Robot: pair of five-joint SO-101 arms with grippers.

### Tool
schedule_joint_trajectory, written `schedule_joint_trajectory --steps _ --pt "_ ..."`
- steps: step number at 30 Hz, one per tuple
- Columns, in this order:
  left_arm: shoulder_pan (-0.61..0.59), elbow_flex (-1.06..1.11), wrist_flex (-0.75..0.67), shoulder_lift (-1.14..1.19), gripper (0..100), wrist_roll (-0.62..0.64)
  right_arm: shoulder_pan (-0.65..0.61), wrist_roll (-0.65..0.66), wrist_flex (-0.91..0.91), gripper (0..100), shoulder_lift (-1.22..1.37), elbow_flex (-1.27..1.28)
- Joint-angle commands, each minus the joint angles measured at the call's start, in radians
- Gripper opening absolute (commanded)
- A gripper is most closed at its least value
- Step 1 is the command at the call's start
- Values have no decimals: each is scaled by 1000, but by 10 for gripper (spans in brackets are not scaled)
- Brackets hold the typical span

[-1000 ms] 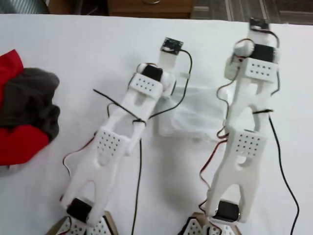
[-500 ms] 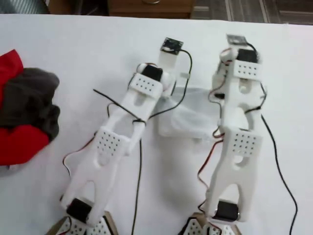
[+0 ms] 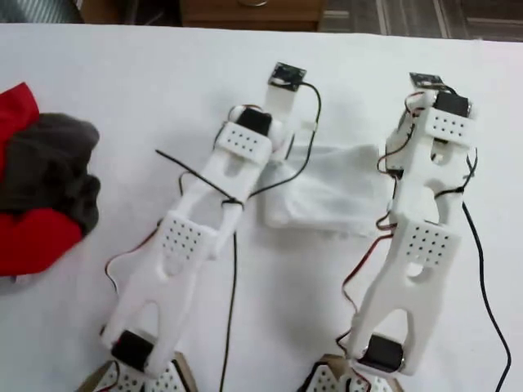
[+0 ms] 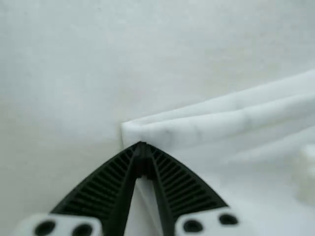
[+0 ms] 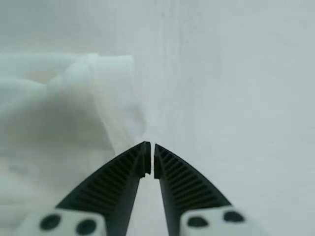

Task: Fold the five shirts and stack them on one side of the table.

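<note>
A white shirt point(image 3: 327, 192) lies partly folded on the white table point(image 3: 122, 73) between my two arms. My left gripper point(image 4: 142, 147) is shut on a folded corner of the white shirt point(image 4: 221, 123). My right gripper point(image 5: 150, 147) is just beside the opposite edge of the white shirt point(image 5: 59, 108), its fingertips nearly touching. In the high view the left arm point(image 3: 237, 155) stands at the shirt's left end and the right arm point(image 3: 433, 139) at its right end, and the cloth lies on the table between them.
A pile with a red shirt point(image 3: 33, 241) and a dark grey shirt point(image 3: 49, 167) sits at the table's left edge. Black and red cables point(image 3: 233, 269) trail from both arms toward the near edge. Bare tabletop lies at the back and far right.
The right arm swung left toward the shirt, then back to the right, but the shirt's right edge stayed about where it was. The left arm stayed still.
</note>
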Motion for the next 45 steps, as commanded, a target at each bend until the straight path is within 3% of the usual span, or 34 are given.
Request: schedule_joint_trajectory --steps 1,5,10,14,23,27,34,45 --pt "-18 -127 78 -48 51 -3 -31 -43 33 21 -168 -14" --pt "-20 -275 150 -49 126 -5 -44 -48 36 21 -266 3" --pt "-20 -292 106 -3 128 -6 -88 -48 21 21 -338 160" --pt "-15 -295 58 63 128 -5 -93 -69 -104 22 -463 341" --pt "-14 -292 0 103 128 0 -143 -68 -631 20 -947 1266" --pt "-15 -289 -41 112 128 0 -145 -68 -759 20 -1021 1516" --pt "-34 -291 -61 175 128 0 -99 -64 -852 20 -969 1663" --pt "-35 -392 12 176 128 2 -85 -58 -757 20 -1007 1666"
